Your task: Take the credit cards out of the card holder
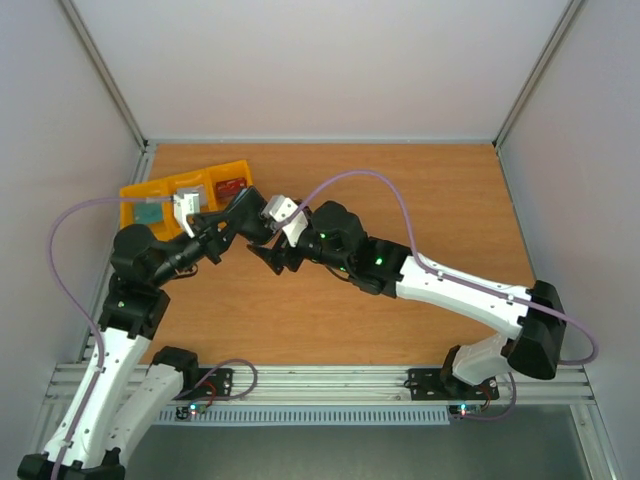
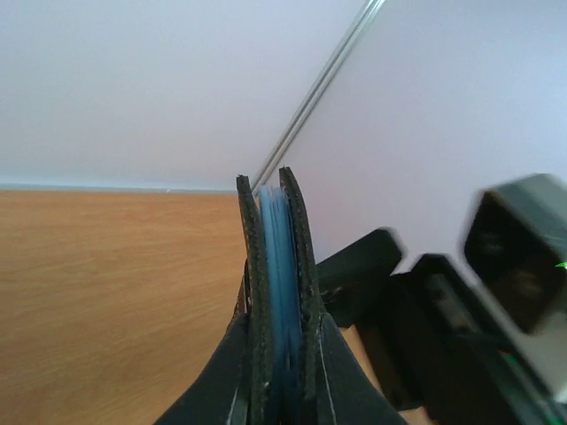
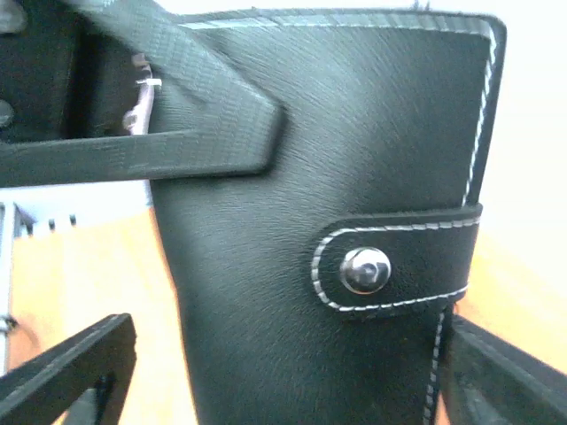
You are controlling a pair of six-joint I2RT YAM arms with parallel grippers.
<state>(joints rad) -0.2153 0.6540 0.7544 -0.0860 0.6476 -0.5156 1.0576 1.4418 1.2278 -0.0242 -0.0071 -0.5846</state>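
The card holder is a black stitched wallet, folded closed, with its strap tab snapped over the edge. It is held upright above the table. My left gripper is shut on it, and the left wrist view shows it edge-on with grey-blue pockets between the black covers. One left finger presses across its face. My right gripper is open around the holder's lower part, with its fingers standing wide on either side. In the top view both grippers meet near the card holder. The credit cards are hidden.
Yellow bins with small cards in them stand at the back left of the wooden table, just behind the left gripper. Grey walls enclose the table on three sides. Both arms' cables loop above the surface.
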